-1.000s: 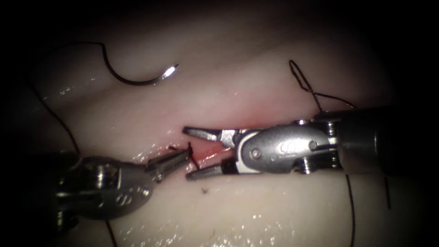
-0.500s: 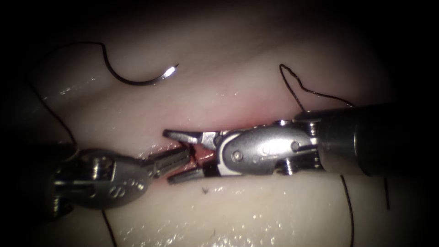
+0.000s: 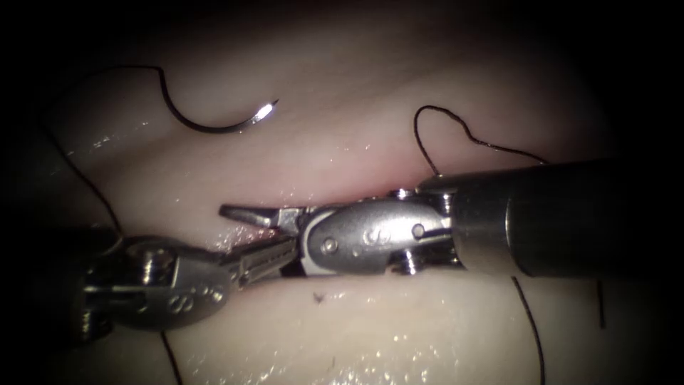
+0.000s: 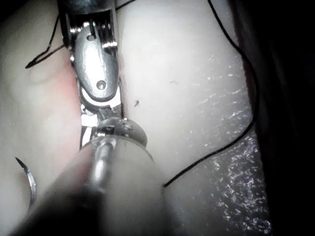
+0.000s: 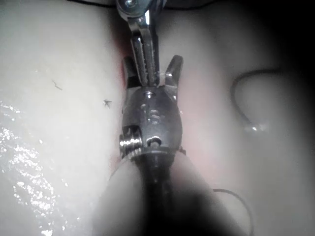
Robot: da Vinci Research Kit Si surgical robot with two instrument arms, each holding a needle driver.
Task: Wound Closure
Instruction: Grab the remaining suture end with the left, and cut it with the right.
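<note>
The curved needle (image 3: 206, 125) lies free on the tissue (image 3: 342, 85), up and left of the cut (image 3: 377, 190), held by neither tool and not in the tissue; it also shows as needle (image 4: 30, 184). My left tool (image 3: 288, 248) reaches in from the lower left with jaws shut; what they pinch is hidden. My right tool (image 3: 246, 239) lies along the cut, open, its jaws straddling the left tool's jaws and holding nothing. In the right wrist view the right tool (image 5: 151, 69) flanks the left tool (image 5: 146, 59). A thread loop (image 3: 427, 125) rises from behind the right shaft.
Thread (image 3: 85, 178) trails from the needle's tail down the left side to behind the left tool. Another strand (image 3: 533, 321) hangs below the right shaft. Red fluid (image 3: 249, 239) stains the cut's edges. A small dark speck (image 3: 318, 296) sits on the near tissue.
My right tool has slid left along the cut with open jaws, from in front of the left tool's tip to around it. The thread loop moved left with it. The left tool hardly moved.
</note>
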